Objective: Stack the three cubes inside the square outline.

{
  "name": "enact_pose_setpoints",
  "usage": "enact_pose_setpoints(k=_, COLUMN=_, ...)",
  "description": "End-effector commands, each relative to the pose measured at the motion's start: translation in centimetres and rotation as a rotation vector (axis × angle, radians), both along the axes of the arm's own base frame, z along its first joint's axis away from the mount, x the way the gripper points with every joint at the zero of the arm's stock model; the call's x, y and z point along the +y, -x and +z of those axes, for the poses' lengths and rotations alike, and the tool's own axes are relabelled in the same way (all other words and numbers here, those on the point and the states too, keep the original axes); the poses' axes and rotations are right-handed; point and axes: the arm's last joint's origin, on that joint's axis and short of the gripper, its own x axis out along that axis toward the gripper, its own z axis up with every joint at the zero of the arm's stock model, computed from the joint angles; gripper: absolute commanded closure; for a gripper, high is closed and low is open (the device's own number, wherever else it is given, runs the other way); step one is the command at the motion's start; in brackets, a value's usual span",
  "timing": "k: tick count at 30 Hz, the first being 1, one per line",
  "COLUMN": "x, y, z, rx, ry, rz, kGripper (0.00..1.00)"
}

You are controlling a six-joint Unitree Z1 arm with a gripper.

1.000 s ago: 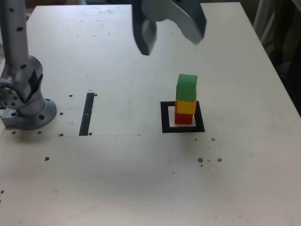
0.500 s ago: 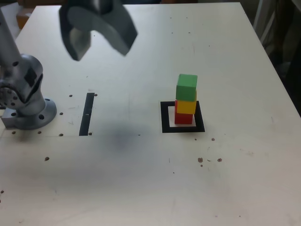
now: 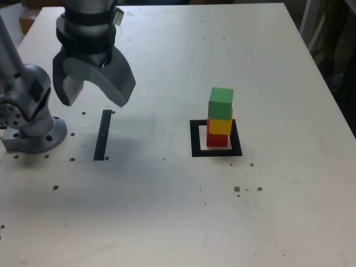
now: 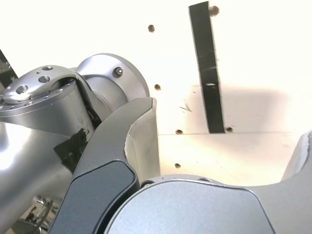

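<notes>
In the exterior view the arm above the tool [image 3: 92,94] is cut off by the top edge. The red cube [image 3: 217,137] shows only partly under the yellow cube [image 3: 220,125], and the stack hides part of the pale centre of the square outline [image 3: 195,139]. In the wrist view the black strip [image 4: 207,68] lies wholly within the frame, and one finger [image 4: 300,161] is cut by the edge.

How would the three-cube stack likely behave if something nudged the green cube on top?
The green cube looks slightly wider than the yellow cube beneath it, so it would probably slide or tip off first. The stack is tall over the red cube's small footprint inside the square outline, so it would likely topple. The blocks look rigid.
</notes>
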Motion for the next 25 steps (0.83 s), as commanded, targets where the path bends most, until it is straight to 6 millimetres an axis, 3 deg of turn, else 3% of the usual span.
enact_pose_setpoints(k=1, x=0.0, y=0.2, z=-0.7, rx=0.014, ry=-0.003, rz=0.027, kGripper=0.01)
enact_pose_setpoints(k=8, x=-0.2, y=0.1, z=-3.1, rx=0.028, ry=0.007, rz=0.066, kGripper=0.01)
enact_pose_setpoints(k=25, x=-0.2, y=0.0, z=-3.2, rx=0.035, ry=0.002, rz=0.07, kGripper=0.01)
